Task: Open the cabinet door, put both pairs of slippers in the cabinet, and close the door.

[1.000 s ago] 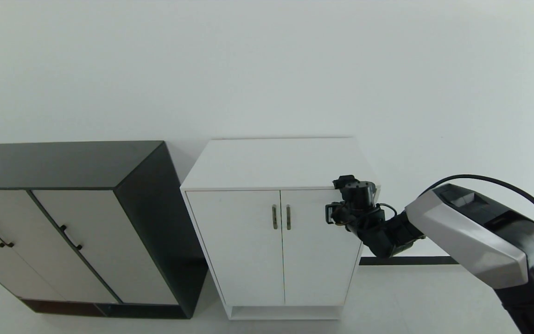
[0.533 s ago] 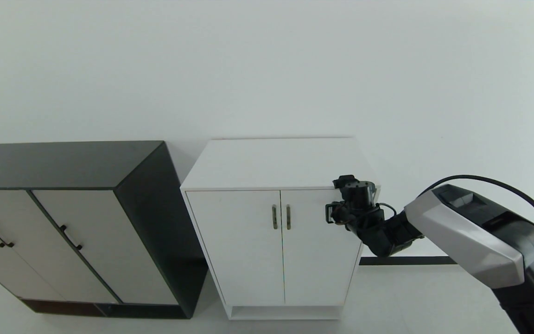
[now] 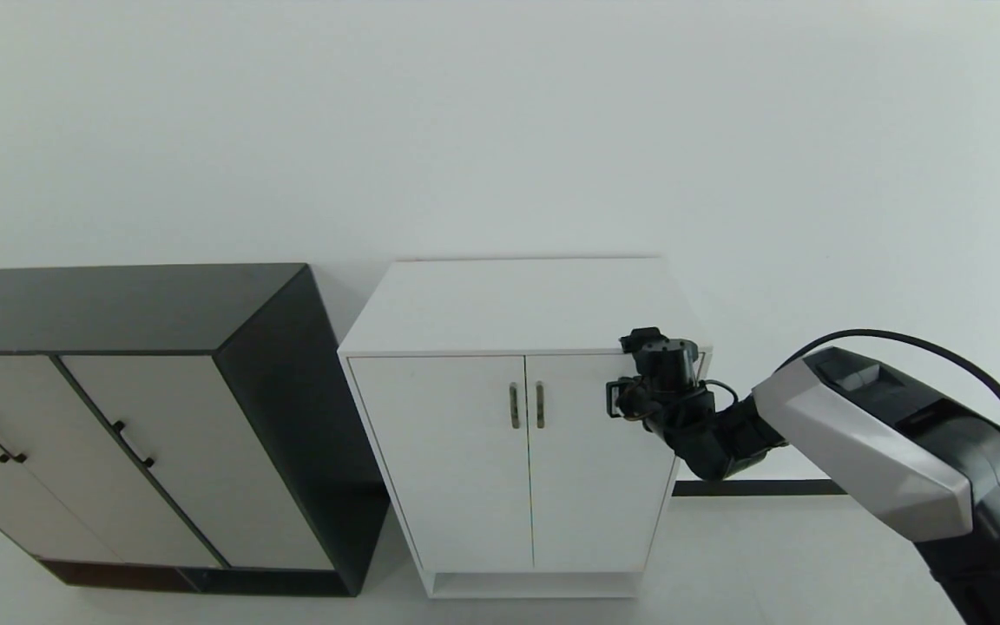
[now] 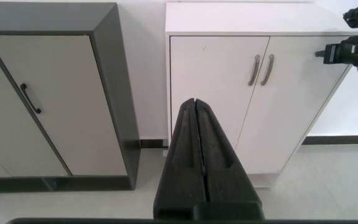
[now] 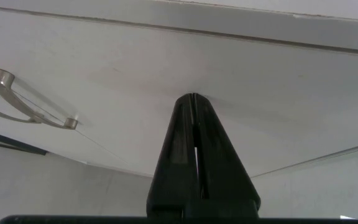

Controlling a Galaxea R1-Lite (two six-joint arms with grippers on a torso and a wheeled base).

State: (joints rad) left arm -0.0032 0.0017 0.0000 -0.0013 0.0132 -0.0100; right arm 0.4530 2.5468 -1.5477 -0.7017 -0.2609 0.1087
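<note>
The white cabinet [image 3: 513,304] stands against the wall with both doors shut, its two metal handles [image 3: 527,405] side by side at the middle seam. My right gripper [image 3: 615,401] is shut and hovers in front of the right door's upper part, to the right of the handles. Up close, my right gripper [image 5: 193,101] points at the white door panel, with the handles [image 5: 30,109] off to one side. My left gripper [image 4: 194,107] is shut and empty, held well back from the white cabinet [image 4: 253,18].
A black cabinet [image 3: 118,308] with three pale doors and dark handles stands just left of the white one. Pale open floor [image 3: 769,564] lies in front of and to the right of the white cabinet. A dark baseboard strip [image 3: 760,488] runs along the wall.
My right arm has edged slightly left along the door front, toward the handles. The cabinet doors have stayed shut.
</note>
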